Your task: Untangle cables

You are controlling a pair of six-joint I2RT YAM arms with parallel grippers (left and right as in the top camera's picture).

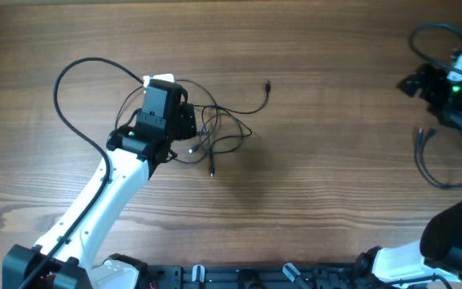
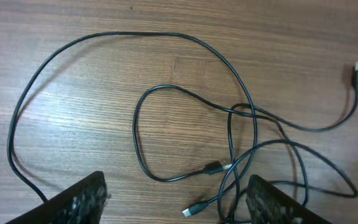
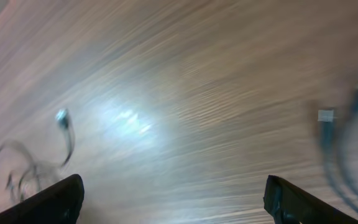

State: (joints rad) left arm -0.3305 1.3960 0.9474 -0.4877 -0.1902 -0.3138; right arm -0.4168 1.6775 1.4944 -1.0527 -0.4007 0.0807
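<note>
From overhead, my left gripper (image 1: 184, 122) hides the 9 o'clock side of the tangle (image 1: 219, 132). My right wrist view is smeared: a cable (image 3: 67, 142) at 8 o'clock and a plug (image 3: 325, 116) at 3 o'clock are mere streaks. My left wrist view crops both fingers (image 2: 73, 202).

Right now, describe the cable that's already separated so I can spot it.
Go to the right edge of the brown wooden table. The thin black cord there lies alone in an open U-shaped loop, well apart from the tangle of similar black cords at centre-left.
</note>
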